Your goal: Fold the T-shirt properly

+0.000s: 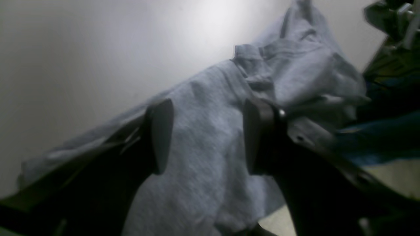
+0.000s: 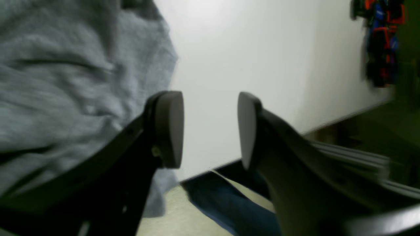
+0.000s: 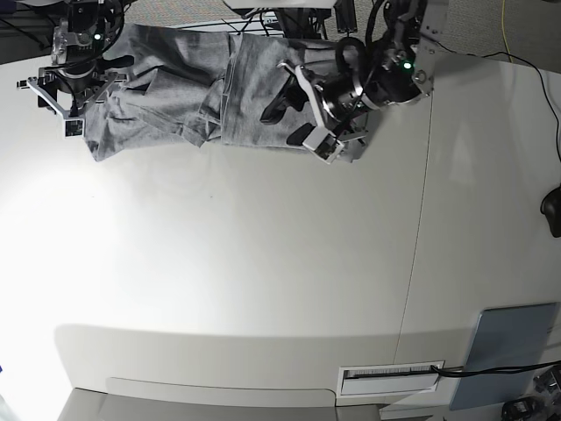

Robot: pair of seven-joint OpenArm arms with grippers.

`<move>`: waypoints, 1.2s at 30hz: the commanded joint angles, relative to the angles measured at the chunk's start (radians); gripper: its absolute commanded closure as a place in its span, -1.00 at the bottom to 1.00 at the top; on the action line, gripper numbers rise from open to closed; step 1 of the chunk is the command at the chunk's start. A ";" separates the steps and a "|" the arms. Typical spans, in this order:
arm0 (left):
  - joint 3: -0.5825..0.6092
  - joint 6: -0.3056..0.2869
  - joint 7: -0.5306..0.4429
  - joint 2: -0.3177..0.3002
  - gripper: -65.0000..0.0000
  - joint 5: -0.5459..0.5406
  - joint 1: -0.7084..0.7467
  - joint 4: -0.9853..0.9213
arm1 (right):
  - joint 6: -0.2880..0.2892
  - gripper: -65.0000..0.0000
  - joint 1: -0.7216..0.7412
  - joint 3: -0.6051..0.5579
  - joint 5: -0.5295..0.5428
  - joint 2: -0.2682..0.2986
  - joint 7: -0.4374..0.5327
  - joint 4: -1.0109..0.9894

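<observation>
Rumpled T-shirt (image 3: 184,92) along table (image 3: 263,263) edge

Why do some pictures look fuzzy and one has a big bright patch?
Left wrist view: dim and soft, the crumpled heather-grey cotton T-shirt blurred behind the open left gripper. Right wrist view: smeared at its right edge, open right gripper sharper. Base view: glare washes out the white table; edges curve.

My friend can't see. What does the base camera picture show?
A crumpled grey T-shirt lies along the far edge of a white table. One robot arm hovers at each end of it, the left gripper with fingers open over the cloth.
</observation>
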 commanded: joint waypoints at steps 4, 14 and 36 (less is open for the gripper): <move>-0.040 -0.029 0.000 0.002 -0.07 -0.081 -0.003 0.022 | 0.109 0.18 0.000 0.170 0.277 0.014 0.043 0.018; -0.141 -0.066 0.000 -0.021 -0.07 -0.097 -0.006 0.024 | 0.404 0.03 0.000 0.521 0.711 0.006 -0.075 -0.051; -0.150 -0.066 0.003 -0.066 -0.06 -0.112 -0.005 0.024 | 0.576 -0.21 0.000 0.383 0.943 0.006 -0.068 -0.402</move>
